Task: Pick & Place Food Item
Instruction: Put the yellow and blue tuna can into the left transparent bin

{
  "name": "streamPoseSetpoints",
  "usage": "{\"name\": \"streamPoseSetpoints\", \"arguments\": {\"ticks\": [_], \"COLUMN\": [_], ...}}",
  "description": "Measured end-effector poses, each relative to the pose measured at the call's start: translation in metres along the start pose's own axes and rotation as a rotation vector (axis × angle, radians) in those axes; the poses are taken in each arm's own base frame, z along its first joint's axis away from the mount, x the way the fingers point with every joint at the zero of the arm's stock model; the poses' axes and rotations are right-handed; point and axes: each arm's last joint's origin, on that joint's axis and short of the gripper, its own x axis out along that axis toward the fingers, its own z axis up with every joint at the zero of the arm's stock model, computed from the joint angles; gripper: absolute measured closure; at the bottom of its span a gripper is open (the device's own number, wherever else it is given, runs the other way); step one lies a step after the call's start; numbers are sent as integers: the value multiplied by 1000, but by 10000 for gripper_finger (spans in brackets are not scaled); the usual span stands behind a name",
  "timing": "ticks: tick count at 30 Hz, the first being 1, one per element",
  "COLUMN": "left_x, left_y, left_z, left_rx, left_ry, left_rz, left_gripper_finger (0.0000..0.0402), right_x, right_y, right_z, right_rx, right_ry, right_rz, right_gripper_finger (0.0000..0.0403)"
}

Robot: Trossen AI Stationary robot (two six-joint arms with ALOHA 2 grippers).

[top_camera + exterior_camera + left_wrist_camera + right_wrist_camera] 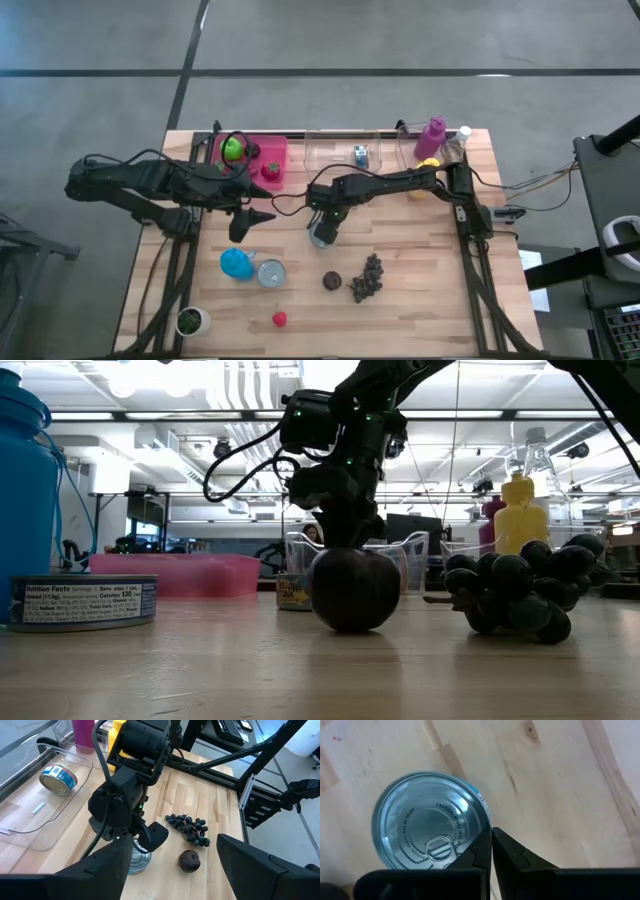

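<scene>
The right gripper [492, 851] is clenched tight over a tin can [430, 827] on the worktop [555, 780] — grasping nothing; the left gripper [170, 865] spread wide — empty.

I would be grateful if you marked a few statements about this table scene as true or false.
1. The right gripper is shut above a tin can. True.
2. The left gripper is clamped on the grapes. False: it is open, holding nothing, away from them.
3. A green apple lies in the pink tray. True.
4. The dark plum sits inside the clear bin. False: it rests on the table beside the grapes.
</scene>
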Motion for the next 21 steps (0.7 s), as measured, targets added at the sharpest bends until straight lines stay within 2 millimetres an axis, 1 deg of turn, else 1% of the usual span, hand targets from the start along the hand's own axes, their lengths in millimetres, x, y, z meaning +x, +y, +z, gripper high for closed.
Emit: {"name": "streamPoseSetpoints", "arguments": {"ticks": [6, 15, 21], "left_x": [0, 0, 0], "left_y": [0, 0, 0], "left_z": [0, 0, 0], "left_rx": [0, 1, 1], "left_ry": [0, 0, 1], "left_rz": [0, 0, -1], "left_gripper_finger": [102, 94, 99], "right_x": [-1, 0, 2], "right_y": [-6, -11, -15], "right_z": [0, -1, -2], "right_rx": [78, 137, 185], "right_ry": [31, 52, 63], "right_rz": [16, 16, 9], "right_gripper_finger": [394, 394, 394]}}
